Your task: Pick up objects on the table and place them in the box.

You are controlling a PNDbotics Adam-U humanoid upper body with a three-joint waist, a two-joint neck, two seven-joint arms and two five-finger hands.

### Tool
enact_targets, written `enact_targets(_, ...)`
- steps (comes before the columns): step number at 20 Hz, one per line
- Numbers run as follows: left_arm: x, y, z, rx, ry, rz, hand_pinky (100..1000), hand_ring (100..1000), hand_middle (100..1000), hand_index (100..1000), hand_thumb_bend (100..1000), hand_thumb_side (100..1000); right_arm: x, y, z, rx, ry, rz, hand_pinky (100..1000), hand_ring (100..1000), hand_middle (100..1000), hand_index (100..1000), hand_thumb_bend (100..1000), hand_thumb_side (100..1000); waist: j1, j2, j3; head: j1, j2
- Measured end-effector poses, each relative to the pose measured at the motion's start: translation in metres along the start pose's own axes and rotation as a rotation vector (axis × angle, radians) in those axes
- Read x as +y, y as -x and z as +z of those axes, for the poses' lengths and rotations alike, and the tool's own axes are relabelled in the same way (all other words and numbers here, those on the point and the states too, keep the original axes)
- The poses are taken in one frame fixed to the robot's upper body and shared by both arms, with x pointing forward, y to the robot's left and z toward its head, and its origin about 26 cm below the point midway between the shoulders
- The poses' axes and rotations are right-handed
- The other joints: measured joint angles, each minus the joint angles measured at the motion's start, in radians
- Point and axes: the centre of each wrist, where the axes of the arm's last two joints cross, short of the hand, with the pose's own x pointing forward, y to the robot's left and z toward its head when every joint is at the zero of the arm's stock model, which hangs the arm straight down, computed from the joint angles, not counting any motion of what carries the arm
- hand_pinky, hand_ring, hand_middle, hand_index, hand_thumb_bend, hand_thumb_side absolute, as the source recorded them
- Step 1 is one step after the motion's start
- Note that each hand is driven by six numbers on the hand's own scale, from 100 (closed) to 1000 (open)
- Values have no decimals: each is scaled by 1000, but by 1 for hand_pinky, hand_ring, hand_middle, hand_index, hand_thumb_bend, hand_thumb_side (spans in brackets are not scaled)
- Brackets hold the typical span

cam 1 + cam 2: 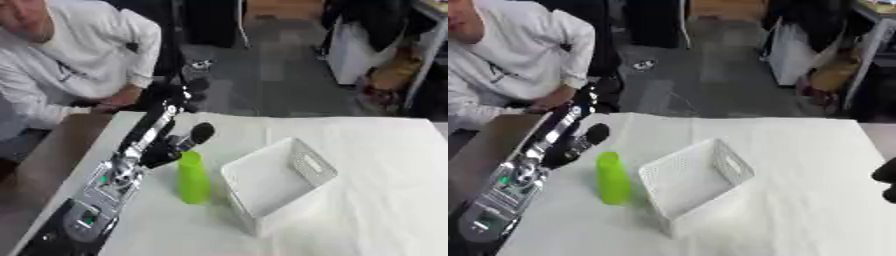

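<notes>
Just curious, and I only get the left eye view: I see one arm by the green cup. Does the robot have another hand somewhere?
Observer: Yes. In the right eye view the right hand shows as a dark shape at the right edge, apart from the white box.
Operator: Is the left one touching the cup?
Observer: Seemingly not. There, a strip of white table shows between the left hand and the green cup.

We see a white cloth, matt and faintly creased, covering the surface [367,200]. The box [278,181] looks like white perforated plastic. The green cup [192,178] is smooth, bright plastic. The left hand [175,142] appears black, with silver metal on the arm behind it.
</notes>
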Motion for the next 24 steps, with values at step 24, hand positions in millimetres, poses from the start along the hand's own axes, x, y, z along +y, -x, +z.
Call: enact_targets(24,22,47,-9,181,406,-271,902,931,1000,1000,783,926,2,0,0,-2,-22,-9,313,533,538,570,100,722,6,-1,-15,9,9)
